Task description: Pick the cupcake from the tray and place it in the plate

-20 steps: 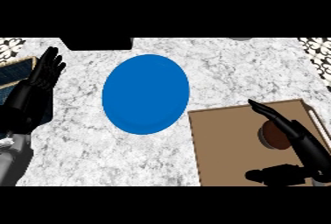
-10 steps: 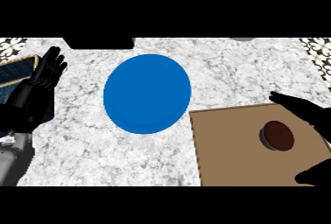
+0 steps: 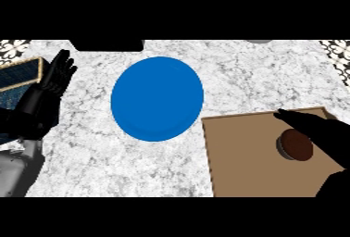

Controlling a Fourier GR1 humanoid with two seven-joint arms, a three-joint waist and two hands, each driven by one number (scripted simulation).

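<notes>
The right hand (image 3: 321, 134) has slid lower right, fingers spread beside the cupcake (image 3: 295, 144) (not yet grasped); left hand (image 3: 51, 88) rests open, upper left.

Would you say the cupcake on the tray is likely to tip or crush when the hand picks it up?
Probably light: the cupcake looks small beside the right hand. It sits low and round on the flat tray, so tipping seems unlikely. Its dark top may be soft and could dent.
</notes>
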